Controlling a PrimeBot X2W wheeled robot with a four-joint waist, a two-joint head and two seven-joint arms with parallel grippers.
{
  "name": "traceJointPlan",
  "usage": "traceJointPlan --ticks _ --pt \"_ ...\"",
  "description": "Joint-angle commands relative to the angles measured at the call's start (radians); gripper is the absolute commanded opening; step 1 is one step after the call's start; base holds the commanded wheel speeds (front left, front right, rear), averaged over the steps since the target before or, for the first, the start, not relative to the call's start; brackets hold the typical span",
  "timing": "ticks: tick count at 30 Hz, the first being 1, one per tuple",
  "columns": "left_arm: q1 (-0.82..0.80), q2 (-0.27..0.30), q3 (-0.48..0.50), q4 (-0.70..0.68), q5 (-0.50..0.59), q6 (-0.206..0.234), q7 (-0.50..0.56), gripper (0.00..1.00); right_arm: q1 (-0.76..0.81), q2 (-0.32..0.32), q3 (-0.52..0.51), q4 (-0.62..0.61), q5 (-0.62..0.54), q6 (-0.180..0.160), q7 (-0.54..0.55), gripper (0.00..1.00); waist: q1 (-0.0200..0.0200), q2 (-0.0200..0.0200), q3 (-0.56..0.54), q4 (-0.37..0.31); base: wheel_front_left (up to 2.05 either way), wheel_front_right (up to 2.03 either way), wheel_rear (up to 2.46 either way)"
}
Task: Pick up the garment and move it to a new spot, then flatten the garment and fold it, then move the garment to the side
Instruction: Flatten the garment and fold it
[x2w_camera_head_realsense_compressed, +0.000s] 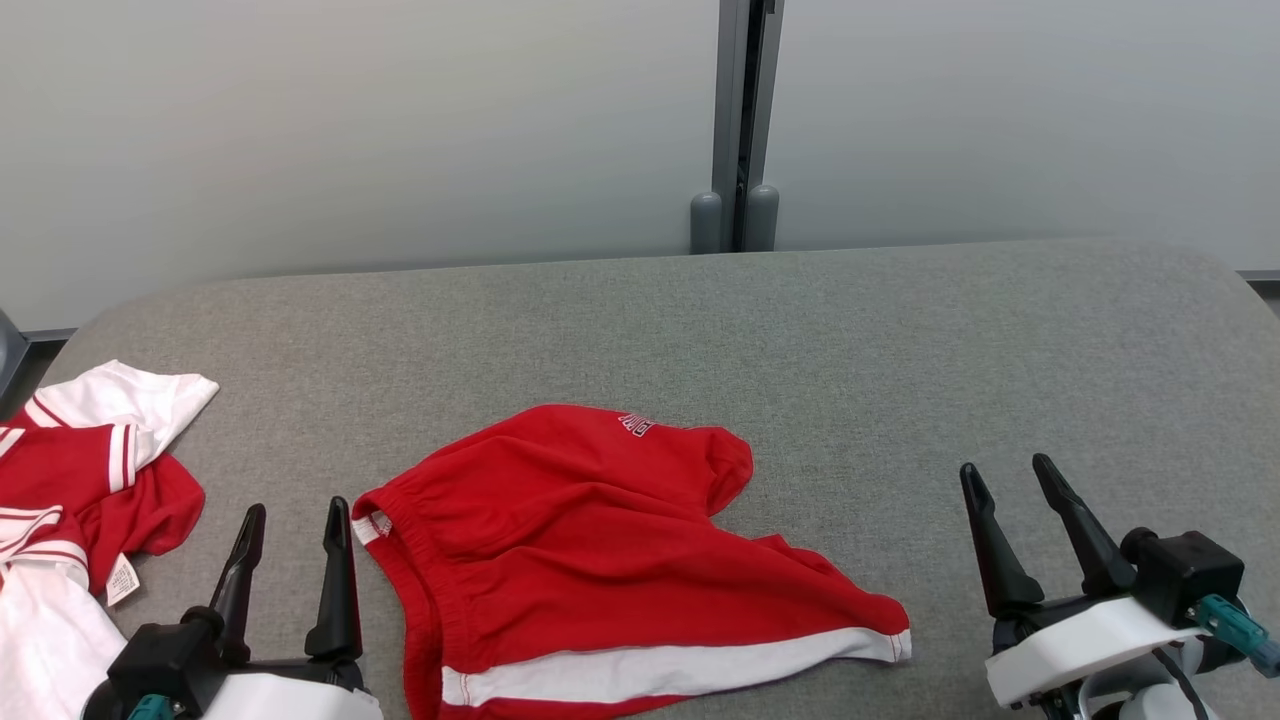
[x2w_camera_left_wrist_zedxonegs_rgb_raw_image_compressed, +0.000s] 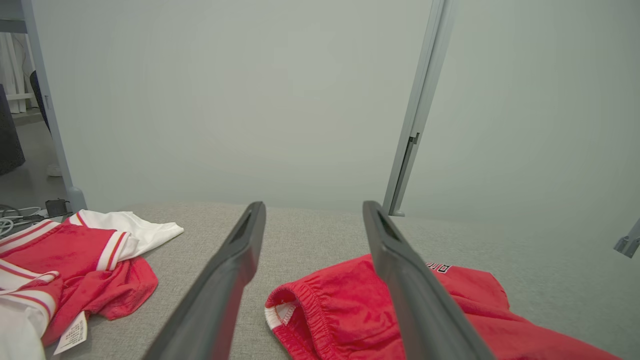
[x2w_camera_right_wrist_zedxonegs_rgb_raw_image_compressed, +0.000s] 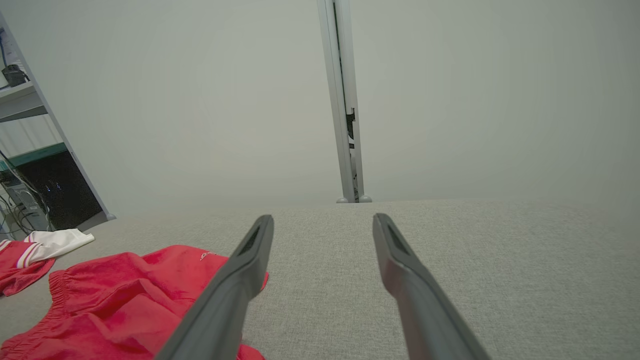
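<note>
While shorts (x2w_camera_head_realsense_compressed: 600, 540) lie untouched, left gripper (x2w_camera_head_realsense_compressed: 296, 506), right gripper (x2w_camera_head_realsense_compressed: 1005, 463) spread wide, empty.

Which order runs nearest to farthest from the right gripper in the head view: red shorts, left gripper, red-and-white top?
1. red shorts, middle of the table, hem towards the right gripper.
2. left gripper, beyond the shorts' waistband.
3. red-and-white top, at the table's left edge.

Grey woven-fabric tabletop (x2w_camera_head_realsense_compressed: 900, 350), far corners rounded. Crumpled red-and-white jersey heap (x2w_camera_head_realsense_compressed: 70, 480) at left edge, with white care label (x2w_camera_head_realsense_compressed: 122, 580) hanging at red hem. Behind: pale frosted wall panels (x2w_camera_head_realsense_compressed: 350, 130), grey metal post (x2w_camera_head_realsense_compressed: 740, 120) between them. Far left: grey shelf (x2w_camera_right_wrist_zedxonegs_rgb_raw_image_compressed: 20, 97), tangled cables (x2w_camera_right_wrist_zedxonegs_rgb_raw_image_compressed: 12, 210).
</note>
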Motion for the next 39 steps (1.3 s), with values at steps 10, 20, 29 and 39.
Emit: traceJointPlan --ticks 10,20,29,39 --pt "0.026 0.011 -0.043 0.017 -0.087 -0.055 0.169 1.0 0.028 -0.11 0.114 -0.023 0.113 0.0 0.177 1.0 0.0 0.0 -0.003 0.0 0.0 0.0 0.0" --pt "0.048 0.03 -0.117 0.007 -0.157 -0.084 0.425 1.0 0.059 -0.152 0.221 -0.003 0.29 0.0 0.39 1.0 0.0 0.0 0.031 0.008 0.0 0.0 0.0" --pt "0.039 0.054 -0.177 0.032 -0.177 -0.112 0.564 1.0 0.001 -0.132 0.263 0.067 0.309 0.0 0.409 1.0 0.0 0.0 0.059 0.015 0.0 0.0 0.0" --pt "-0.021 0.05 -0.211 0.103 -0.171 -0.131 0.59 1.0 -0.05 -0.128 0.298 0.126 0.319 0.0 0.397 1.0 0.0 0.0 0.091 0.027 0.0 0.0 0.0"
